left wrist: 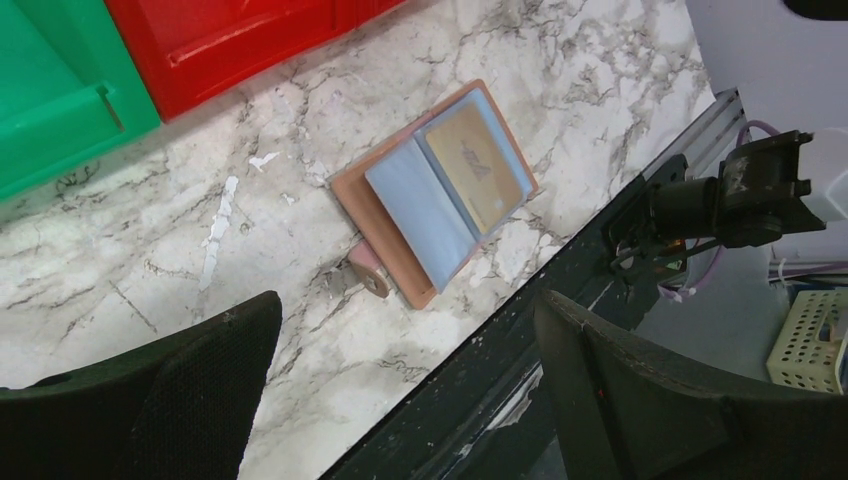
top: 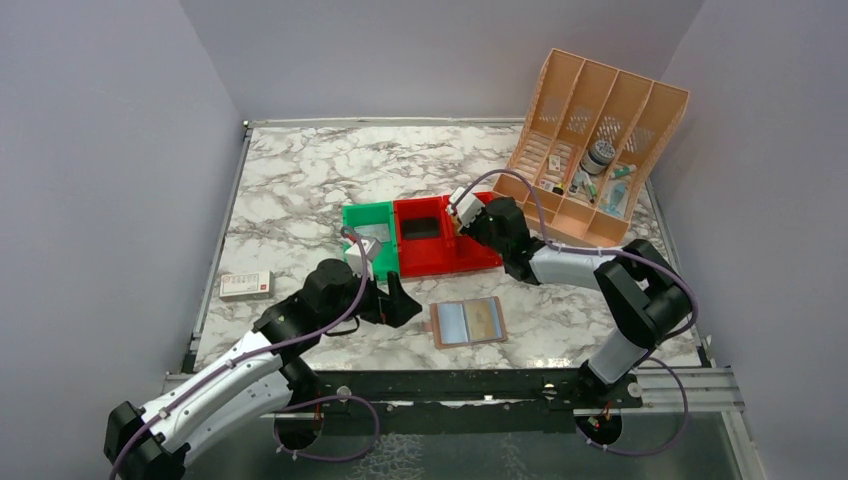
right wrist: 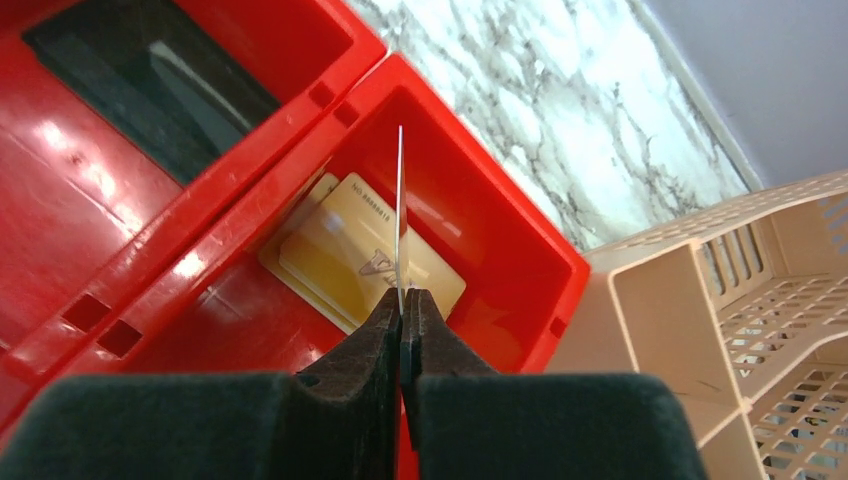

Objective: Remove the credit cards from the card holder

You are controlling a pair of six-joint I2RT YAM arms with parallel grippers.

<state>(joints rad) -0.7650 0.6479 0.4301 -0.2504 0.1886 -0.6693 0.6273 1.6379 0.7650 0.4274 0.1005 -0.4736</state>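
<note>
Well, the card holder (left wrist: 440,190) lies open and flat on the marble bench (top: 300,180), near its front edge and between the two arms, in front of the red bin (top: 445,250). One of its clear pockets shows a gold card (left wrist: 475,165); the other pocket looks pale blue-grey. A little strap sticks out from its left side.

The left fingers (left wrist: 190,400) stand wide apart, well above the bench just to the left of the holder. They touch nothing, and the holder sits beyond their tips.

Over at the red bin, the right fingers (right wrist: 380,330) are pressed together on a thin card (right wrist: 400,220). It is held upright and seen edge-on, so I cannot tell its colour. It hangs above the bin's compartment on the side nearest the peach organizer (top: 600,130). Two gold cards (right wrist: 345,250) lie stacked, slightly askew, on the floor of that compartment, right under the held one. The neighbouring red compartment has something dark and flat in it; what it is I cannot tell.

A green bin (top: 365,225) adjoins the red one on the left, and a small white box (top: 245,286) sits near the bench's left edge.
</note>
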